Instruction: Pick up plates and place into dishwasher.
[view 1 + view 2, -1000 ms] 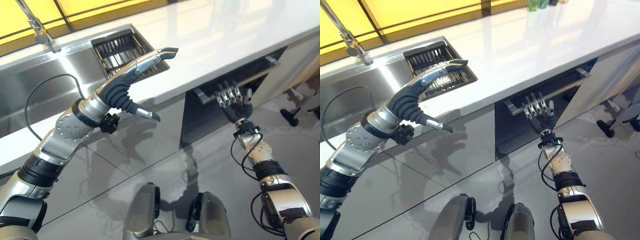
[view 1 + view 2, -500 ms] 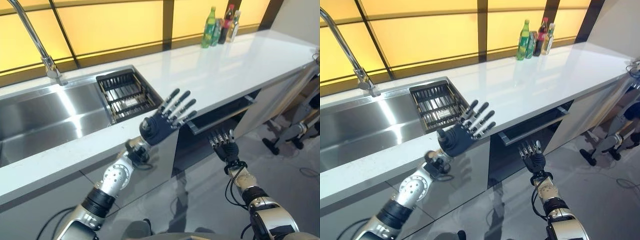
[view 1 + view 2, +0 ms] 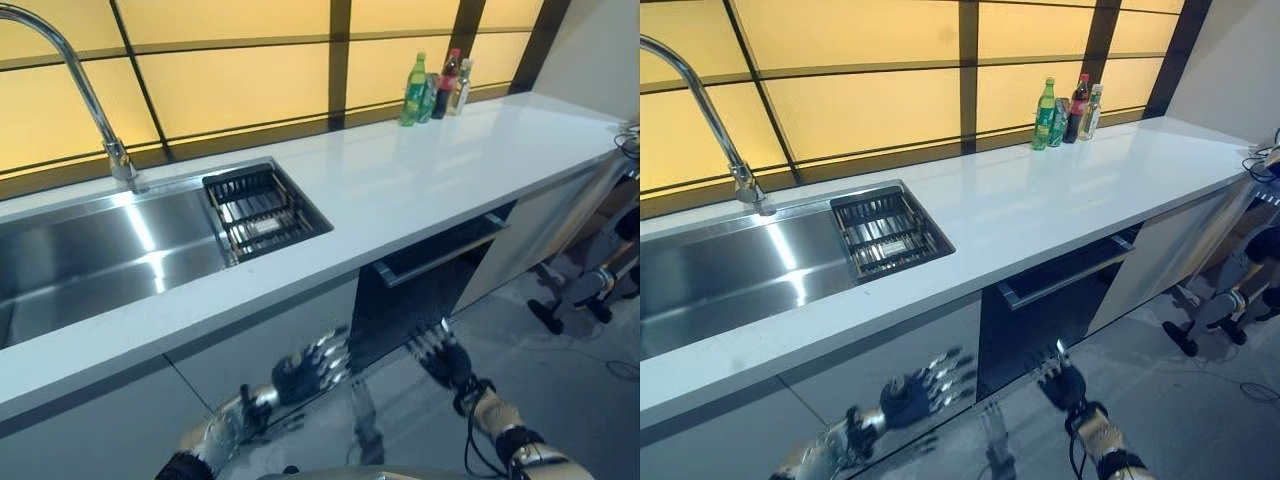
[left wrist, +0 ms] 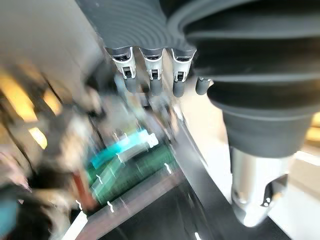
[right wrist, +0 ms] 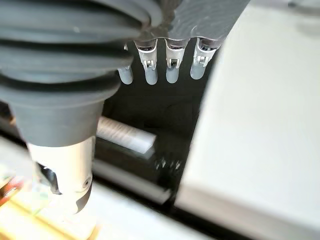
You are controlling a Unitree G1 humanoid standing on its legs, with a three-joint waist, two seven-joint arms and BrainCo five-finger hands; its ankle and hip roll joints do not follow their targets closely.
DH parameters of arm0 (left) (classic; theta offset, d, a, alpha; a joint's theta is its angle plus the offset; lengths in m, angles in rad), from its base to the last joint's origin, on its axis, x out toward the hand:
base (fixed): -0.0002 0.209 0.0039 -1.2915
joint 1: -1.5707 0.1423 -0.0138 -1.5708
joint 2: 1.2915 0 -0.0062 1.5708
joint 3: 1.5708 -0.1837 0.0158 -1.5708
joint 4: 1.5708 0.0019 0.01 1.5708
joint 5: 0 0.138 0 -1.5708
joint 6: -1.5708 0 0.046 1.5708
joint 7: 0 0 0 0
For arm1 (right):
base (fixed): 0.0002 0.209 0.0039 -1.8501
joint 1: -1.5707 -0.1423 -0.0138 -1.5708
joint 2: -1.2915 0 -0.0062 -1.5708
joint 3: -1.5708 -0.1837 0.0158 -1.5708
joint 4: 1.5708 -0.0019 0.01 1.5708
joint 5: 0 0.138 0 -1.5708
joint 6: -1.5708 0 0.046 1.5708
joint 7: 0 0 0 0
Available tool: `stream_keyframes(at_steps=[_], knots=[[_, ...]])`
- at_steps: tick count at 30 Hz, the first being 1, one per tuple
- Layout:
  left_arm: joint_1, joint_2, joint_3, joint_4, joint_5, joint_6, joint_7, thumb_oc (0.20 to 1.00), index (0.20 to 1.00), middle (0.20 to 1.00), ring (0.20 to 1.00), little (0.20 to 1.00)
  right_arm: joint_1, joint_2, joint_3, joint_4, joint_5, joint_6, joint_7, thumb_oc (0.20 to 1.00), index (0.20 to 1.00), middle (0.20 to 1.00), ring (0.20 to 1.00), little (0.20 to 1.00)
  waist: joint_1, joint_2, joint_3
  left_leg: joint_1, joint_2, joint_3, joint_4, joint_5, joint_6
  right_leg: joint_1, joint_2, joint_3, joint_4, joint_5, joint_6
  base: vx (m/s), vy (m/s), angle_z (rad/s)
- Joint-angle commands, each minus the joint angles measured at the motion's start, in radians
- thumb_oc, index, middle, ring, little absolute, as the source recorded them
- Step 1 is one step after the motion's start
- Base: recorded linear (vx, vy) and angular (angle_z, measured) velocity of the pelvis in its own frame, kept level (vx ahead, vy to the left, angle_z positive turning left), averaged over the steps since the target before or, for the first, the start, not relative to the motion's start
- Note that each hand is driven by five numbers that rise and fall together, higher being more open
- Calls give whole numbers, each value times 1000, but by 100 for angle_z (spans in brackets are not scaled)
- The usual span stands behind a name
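Dishwasher (image 3: 420,290) sits under the white table (image 3: 420,180), its dark door shut behind a silver handle bar (image 3: 1065,275). Both hands hang low in front of the cabinets, holding nothing: the left hand (image 3: 310,365) with fingers spread wide before the grey cabinet front, the right hand (image 3: 440,355) with fingers straight, just below the dishwasher door. A dark rack (image 3: 262,210) lies in the steel sink (image 3: 90,260), beside the tap (image 3: 95,110). Three bottles (image 3: 1065,105) stand at the table's far edge.
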Motion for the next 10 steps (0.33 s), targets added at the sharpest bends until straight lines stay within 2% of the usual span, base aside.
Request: stream_keyframes(at_steps=[1,2,3,4,5,6,7,8,9,10], knots=[[-7,-39,34,100,166,-129,117,1000,1000,1000,1000,1000,9,26,35,-87,-179,45,-97,1000,1000,1000,1000,1000,-10,0,37,28,-3,5,15,-105,7,-56,-20,53,20,18,46,46,84,-17],[-13,-39,49,158,194,-157,169,1000,1000,1000,1000,1000,24,33,49,-89,-217,62,-103,1000,1000,1000,1000,1000,-15,0,38,28,-4,9,14,-103,8,-57,-20,53,20,18,47,47,82,-15],[-21,-46,64,233,200,-166,277,1000,1000,1000,1000,1000,45,46,75,-93,-283,79,-115,1000,1000,1000,1000,1000,-24,-1,39,27,-5,13,13,-101,8,-59,-21,54,22,18,49,44,72,-9],[-31,-52,81,285,224,-201,380,1000,1000,1000,1000,1000,59,55,99,-98,-352,82,-119,1000,1000,1000,1000,1000,-30,-3,40,27,-6,16,12,-100,9,-60,-21,55,22,17,50,37,74,-5],[-51,-55,102,344,287,-251,523,1000,1000,1000,1000,1000,72,60,136,-96,-473,56,-106,1000,1000,1000,1000,1000,-36,-5,42,27,-9,18,12,-100,10,-61,-22,55,23,14,51,16,64,-10],[-72,-59,114,403,339,-277,622,1000,1000,1000,1000,1000,74,62,181,-91,-611,7,-119,1000,1000,1000,1000,1000,-40,-8,44,22,-11,17,14,-97,9,-64,-24,53,27,11,53,1,63,-11],[-90,-65,125,446,365,-280,687,1000,1000,1000,1000,1000,72,60,223,-83,-728,-27,-138,1000,1000,1000,1000,1000,-42,-11,46,20,-13,16,16,-96,8,-65,-28,49,29,9,53,-5,54,-8],[-102,-71,132,470,398,-272,744,1000,1000,1000,1000,1000,68,57,251,-78,-783,-42,-156,1000,1000,1000,1000,1000,-41,-12,48,18,-14,13,17,-97,9,-65,-30,45,30,7,54,0,53,-5],[-117,-80,136,497,471,-260,835,1000,1000,1000,1000,1000,57,51,291,-66,-892,-77,-177,1000,1000,1000,1000,1000,-37,-15,50,18,-17,9,18,-99,10,-63,-33,38,30,3,54,13,49,-2],[-126,-87,127,521,528,-272,906,1000,1000,1000,1000,1000,43,45,320,-49,-986,-98,-240,1000,1000,1000,1000,1000,-31,-18,51,18,-20,3,20,-101,10,-59,-37,32,31,-1,54,18,51,-3]])
